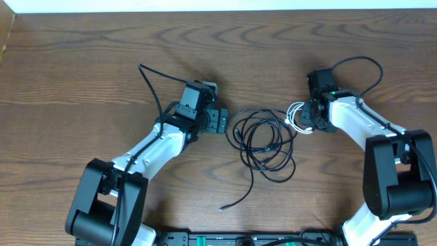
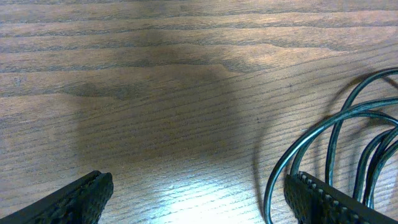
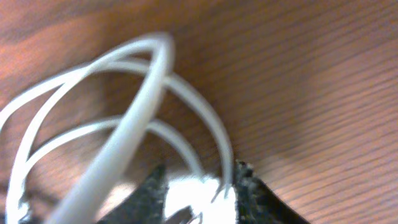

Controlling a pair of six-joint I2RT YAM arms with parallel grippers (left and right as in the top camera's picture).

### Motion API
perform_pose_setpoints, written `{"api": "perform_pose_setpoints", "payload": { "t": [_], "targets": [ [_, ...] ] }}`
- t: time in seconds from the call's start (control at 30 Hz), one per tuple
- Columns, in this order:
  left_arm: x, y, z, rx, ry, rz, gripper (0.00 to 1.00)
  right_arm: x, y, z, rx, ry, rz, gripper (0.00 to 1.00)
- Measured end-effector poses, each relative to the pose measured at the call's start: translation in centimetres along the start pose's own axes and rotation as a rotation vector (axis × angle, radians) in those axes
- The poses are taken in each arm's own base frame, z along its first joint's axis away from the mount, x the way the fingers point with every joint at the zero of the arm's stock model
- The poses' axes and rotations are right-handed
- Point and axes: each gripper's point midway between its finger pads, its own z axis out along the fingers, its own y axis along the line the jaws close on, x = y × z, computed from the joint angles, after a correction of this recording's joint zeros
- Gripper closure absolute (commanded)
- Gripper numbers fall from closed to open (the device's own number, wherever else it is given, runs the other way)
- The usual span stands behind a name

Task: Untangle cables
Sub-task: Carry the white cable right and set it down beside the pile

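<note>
We log left jaws wide, nothing between them; black cable point(image 1: 270, 145) lies in loose loops on the table point(image 1: 82, 61) just beside one finger. Right jaws narrow, pinching the coiled white cable point(image 3: 132, 121).

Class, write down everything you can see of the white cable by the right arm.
The white cable is thin, smooth and plastic-looking, wound into a few small loops. The right gripper appears closed on its strands. It sits just right of the black cable tangle; whether they touch is unclear. A small white plug end shows.
</note>
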Motion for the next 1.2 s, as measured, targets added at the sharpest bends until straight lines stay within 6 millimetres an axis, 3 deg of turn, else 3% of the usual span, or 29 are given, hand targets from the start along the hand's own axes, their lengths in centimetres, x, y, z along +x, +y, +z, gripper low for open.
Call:
{"api": "perform_pose_setpoints", "payload": {
  "t": [0.17, 0.3, 0.37, 0.43, 0.47, 0.53, 0.63, 0.77, 0.93, 1.1, 1.2],
  "targets": [
    [0.0, 0.1, 0.0, -0.003, -0.001, 0.0, 0.07, -1.5, -2.6, 0.5, 0.121, -0.053, 0.023, 0.74],
    [0.0, 0.1, 0.0, -0.003, -0.001, 0.0, 0.07, -2.7, -6.3, 1.0, 0.181, -0.053, 0.11, 0.73],
    [0.0, 0.1, 0.0, -0.003, -0.001, 0.0, 0.07, -3.0, -8.3, 1.3, 0.2, -0.044, 0.161, 0.67],
    [0.0, 0.1, 0.0, -0.003, -0.001, 0.0, 0.07, -3.3, -9.7, 1.5, 0.197, -0.03, 0.214, 0.5],
    [0.0, 0.0, 0.0, -0.003, -0.001, 0.0, 0.07, -3.3, -10.1, 1.5, 0.187, -0.02, 0.235, 0.27],
    [0.0, 0.0, 0.0, -0.003, -0.002, 0.0, 0.07, -3.1, -11.3, 1.5, 0.173, 0.01, 0.272, 0.01],
    [-0.1, 0.0, 0.0, -0.002, -0.004, 0.0, 0.07, -2.6, -12.5, 1.4, 0.137, 0.057, 0.327, 0.01],
    [-0.1, 0.0, 0.0, -0.002, -0.004, 0.0, 0.07, -2.0, -12.2, 1.5, 0.067, 0.111, 0.344, 0.01],
    [-0.1, 0.0, 0.0, -0.002, -0.004, 0.0, 0.07, 0.7, -10.4, 0.6, -0.01, 0.243, 0.306, 0.01],
    [-0.1, 0.0, 0.0, -0.002, -0.004, 0.0, 0.07, 3.9, -11.0, -1.1, 0.012, 0.325, 0.28, 0.01],
    [-0.1, 0.0, 0.0, -0.002, -0.004, 0.0, 0.06, 2.2, -10.9, -2.9, -0.023, 0.225, 0.289, 0.01]
  ]
}}
